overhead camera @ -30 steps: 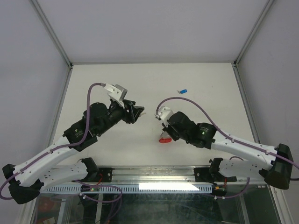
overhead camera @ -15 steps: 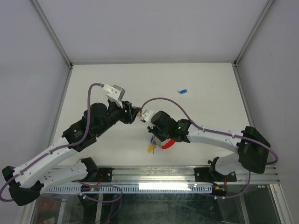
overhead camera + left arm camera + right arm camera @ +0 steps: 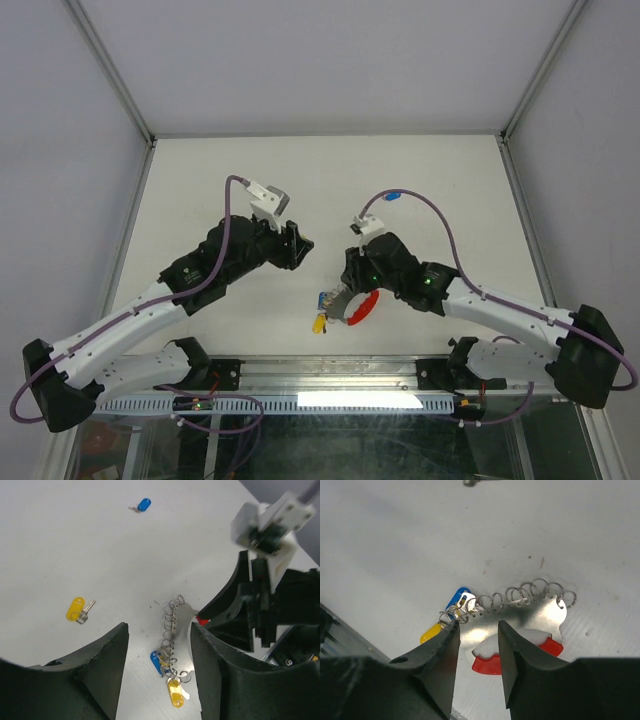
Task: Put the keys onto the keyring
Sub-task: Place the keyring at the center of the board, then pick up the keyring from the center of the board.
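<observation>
The keyring [image 3: 540,611], a shiny metal plate with a row of wire rings and a red curved strip [image 3: 492,664], lies flat on the white table near its front edge. A blue key [image 3: 457,597] and a yellow key [image 3: 429,632] hang on its end rings. My right gripper [image 3: 477,629] hovers open just above the plate, holding nothing. My left gripper [image 3: 159,628] is open and empty, looking down on the keyring [image 3: 171,625] from farther back. A loose yellow key [image 3: 76,609] and a loose blue key [image 3: 144,504] lie apart on the table. In the top view the keyring [image 3: 352,306] sits under the right gripper [image 3: 347,290].
The loose blue key [image 3: 394,196] lies at the back, under the right arm's purple cable [image 3: 425,208]. The left gripper [image 3: 297,245] is left of the right arm. The table's front rail [image 3: 330,375] runs just in front of the keyring. Grey walls close off the table's sides.
The right gripper has gone from shut to open, and the keyring now lies on the table with its keys spread out. The right arm swung left, then pulled back. The left arm moved down.
</observation>
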Tool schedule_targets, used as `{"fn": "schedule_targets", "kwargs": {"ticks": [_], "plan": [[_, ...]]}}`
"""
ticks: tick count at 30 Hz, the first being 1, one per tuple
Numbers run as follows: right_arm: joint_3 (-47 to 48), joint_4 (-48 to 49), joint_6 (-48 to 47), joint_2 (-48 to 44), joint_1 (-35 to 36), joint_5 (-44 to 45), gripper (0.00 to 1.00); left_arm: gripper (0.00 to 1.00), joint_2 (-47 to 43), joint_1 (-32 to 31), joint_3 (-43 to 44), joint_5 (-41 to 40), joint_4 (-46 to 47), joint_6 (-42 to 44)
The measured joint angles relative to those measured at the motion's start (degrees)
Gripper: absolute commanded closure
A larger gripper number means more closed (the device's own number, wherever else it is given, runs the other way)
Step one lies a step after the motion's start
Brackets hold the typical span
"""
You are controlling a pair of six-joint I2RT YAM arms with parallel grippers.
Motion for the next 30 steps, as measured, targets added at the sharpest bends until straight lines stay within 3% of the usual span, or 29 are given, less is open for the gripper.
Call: {"fn": "schedule_targets", "kwargs": {"ticks": [6, 12, 21, 30], "plan": [[-8.2, 1.2, 15.5, -4.5, -2.4, 0.0, 0.59, 0.47, 2.9, 2.1, -2.8, 4.3, 0.6, -1.3], [-10.8, 5.2, 25.1, 2.2, -1.7, -4.2, 0.53, 0.46, 3.1, 2.4, -2.8, 6.6, 2.1, -1.3], [-10.8, 8.0, 31.3, 9.3, -0.9, -6.6, 0.51, 0.46, 3.1, 2.8, -3.5, 7.0, 2.1, -1.3], [-9.3, -0.6, 33.9, 8.5, -2.4, -0.2, 0.5, 0.45, 3.1, 2.9, -3.5, 7.0, 2.2, -1.3]]}}
